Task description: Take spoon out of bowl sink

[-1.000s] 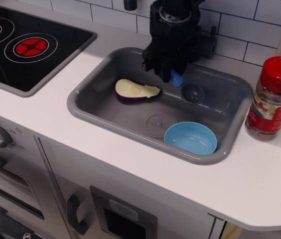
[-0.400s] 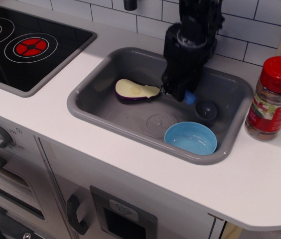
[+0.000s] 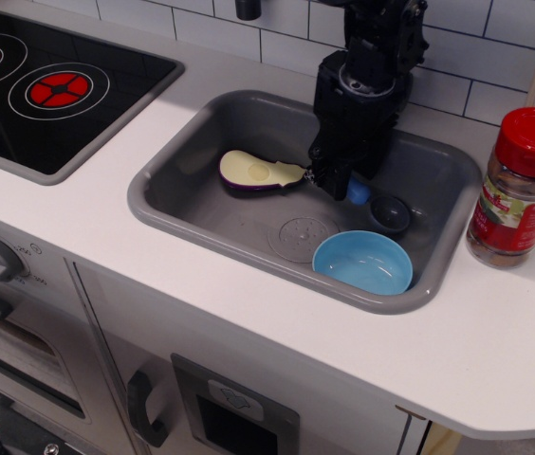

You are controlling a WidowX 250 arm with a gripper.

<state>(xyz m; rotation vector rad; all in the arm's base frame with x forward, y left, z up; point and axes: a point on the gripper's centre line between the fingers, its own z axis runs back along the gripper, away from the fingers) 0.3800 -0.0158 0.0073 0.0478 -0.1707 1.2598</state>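
- The black robot gripper [image 3: 341, 186] is seen low inside the basin, right of centre in the frame; its jaws are closed narrowly around the chunky blue handle of the short toy spoon [image 3: 378, 206].
- The spoon's dark grey round scoop is seen just right of the gripper, at or close to the basin floor; contact with the floor cannot be told.
- The spoon is outside the small, shallow, light-blue plastic bowl [image 3: 363, 263], which stands just below it in the lower right corner of the grey rounded-rectangular plastic sink [image 3: 178, 163].
- A purple-and-cream toy eggplant half [image 3: 257, 172] lies cut side up just left of the gripper.
- A round embossed drain circle [image 3: 302, 235] is seen left of the bowl.
- At the right edge a red-lidded spice jar [image 3: 522, 188] stands on the white counter [image 3: 249, 322]; its label is too blurred to be read.
- A black stove top with red rings [image 3: 49, 87] is seen at upper left.
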